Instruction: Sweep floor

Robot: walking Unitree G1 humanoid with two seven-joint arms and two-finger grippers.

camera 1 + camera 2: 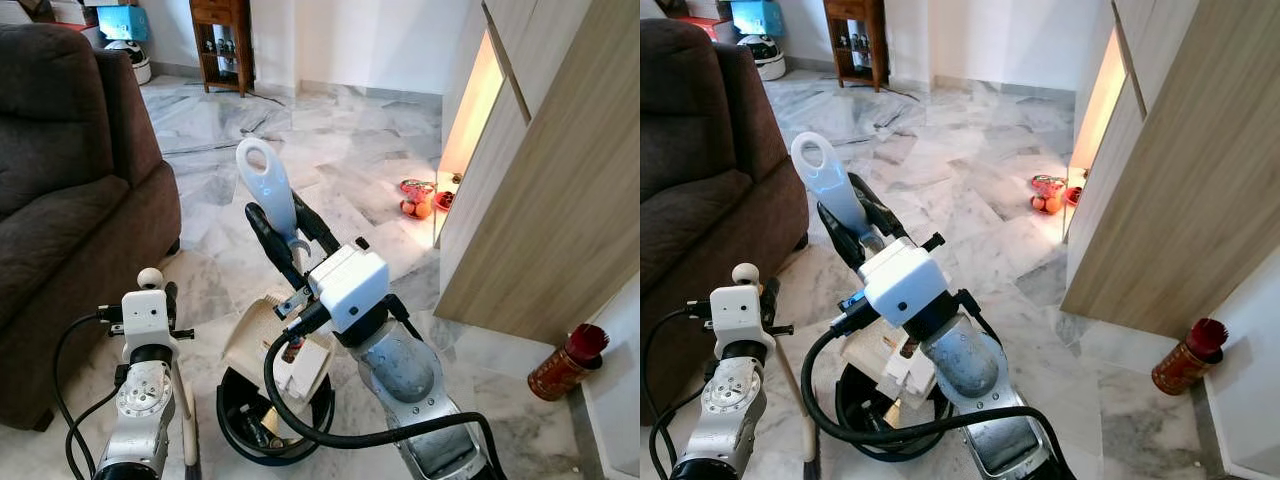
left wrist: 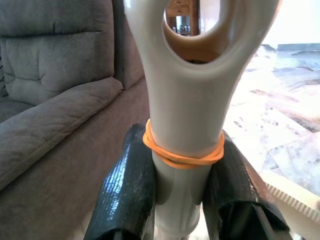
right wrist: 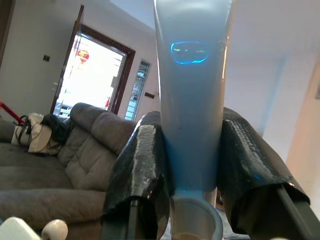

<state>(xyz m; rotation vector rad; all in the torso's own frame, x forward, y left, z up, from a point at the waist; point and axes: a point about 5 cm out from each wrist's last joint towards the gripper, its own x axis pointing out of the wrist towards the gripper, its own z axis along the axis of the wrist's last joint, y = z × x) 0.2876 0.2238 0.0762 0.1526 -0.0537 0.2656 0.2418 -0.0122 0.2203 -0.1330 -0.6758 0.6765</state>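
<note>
Marble floor [image 1: 330,150] runs to 12 o'clock, sofa [image 1: 70,190] at 9; right gripper [image 1: 285,240] jaws pinch the pale blue handle [image 1: 266,185] upright, left gripper [image 2: 182,195] jaws pinch the beige broom handle [image 2: 190,110], dustpan [image 1: 275,400] low at 6 for catching sweepings

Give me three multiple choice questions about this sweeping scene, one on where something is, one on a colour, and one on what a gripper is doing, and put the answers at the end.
1. Where is the red canister?
A. on the sofa
B. on the floor by the wooden cabinet
C. in the dustpan

2. What colour is the band around the beige handle in the left wrist view?
A. orange
B. green
C. black

3. What is the right gripper doing?
A. hanging open
B. clamping a pale blue handle
C. holding a cup

Answers:
1 B, it stands on the marble beside the wooden cabinet.
2 A, an orange band wraps the handle.
3 B, both fingers press the pale blue handle.
</note>
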